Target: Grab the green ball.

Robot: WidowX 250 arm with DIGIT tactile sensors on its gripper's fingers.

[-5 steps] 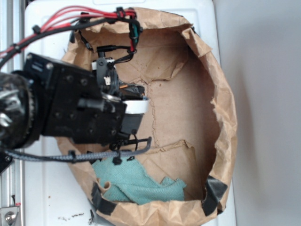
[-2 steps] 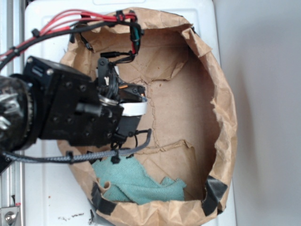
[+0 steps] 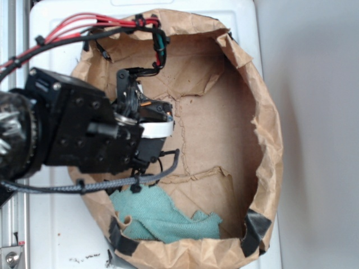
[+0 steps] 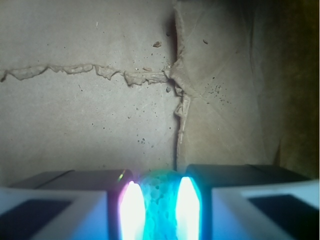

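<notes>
Pinching the green ball (image 4: 161,207) between its two pads, the end effector (image 4: 160,210) is clenched on it just above the brown paper liner (image 4: 90,125). The hold looks centred but shallow, so lifting straight and slowly should keep the ball from squirting out. Farther off, the teal terry rag (image 3: 165,218) lies by the liner's lower edge, well apart.
</notes>
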